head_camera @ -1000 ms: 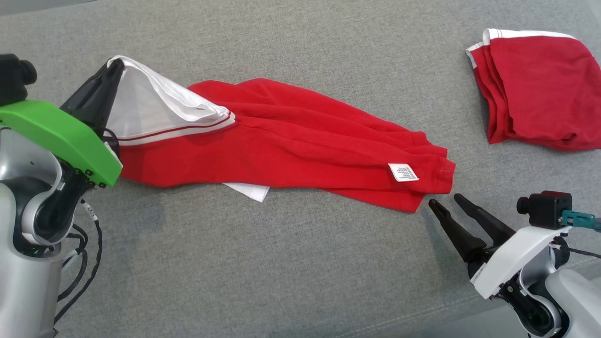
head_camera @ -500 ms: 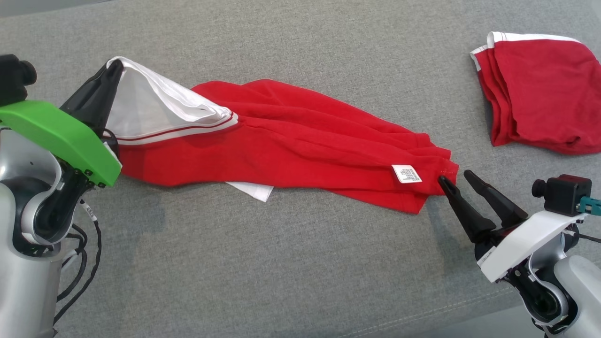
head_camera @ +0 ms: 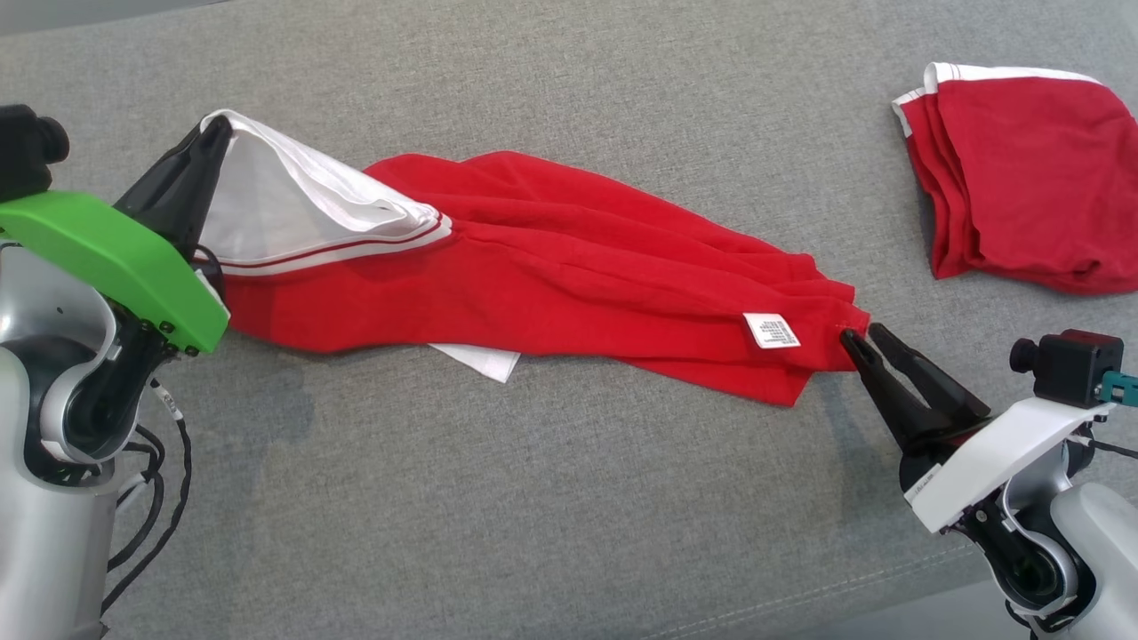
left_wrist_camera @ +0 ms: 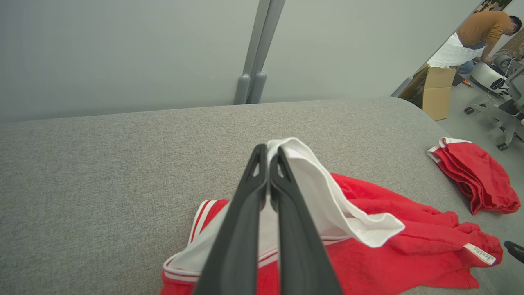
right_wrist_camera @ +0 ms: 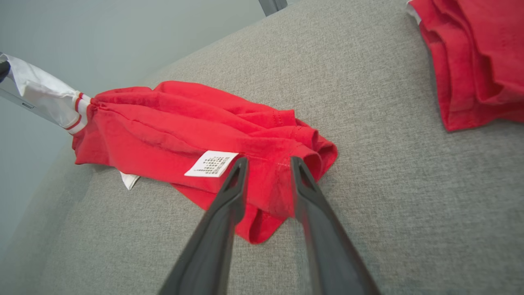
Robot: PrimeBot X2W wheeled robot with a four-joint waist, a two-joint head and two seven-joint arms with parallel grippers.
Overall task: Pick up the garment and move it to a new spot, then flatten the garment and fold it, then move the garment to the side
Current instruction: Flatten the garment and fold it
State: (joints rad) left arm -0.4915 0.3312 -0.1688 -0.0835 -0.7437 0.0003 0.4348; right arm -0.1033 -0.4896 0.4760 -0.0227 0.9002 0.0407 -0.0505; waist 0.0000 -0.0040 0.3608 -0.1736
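since a second ago the right gripper [head_camera: 861,333] has moved up to the right end of the garment [head_camera: 578,276], and its jaws have narrowed.

head view: two grippers and two garments on a grey cushion [head_camera: 533,498]. the garment is red with a white, red-striped band. it lies stretched in a rumpled strip across the middle, with one white label [head_camera: 772,330] near its right end. the left gripper [head_camera: 213,129] holds the white end raised at the left, jaws clamped on the cloth. a folded garment [head_camera: 1031,178], also red, lies well apart at the upper right.

left wrist view: the closed fingers pinch white cloth. one person [left_wrist_camera: 485,28] and one box [left_wrist_camera: 438,90] are far behind.

right wrist view: the jaws stand partly apart, straddling the red hem just beside the label.
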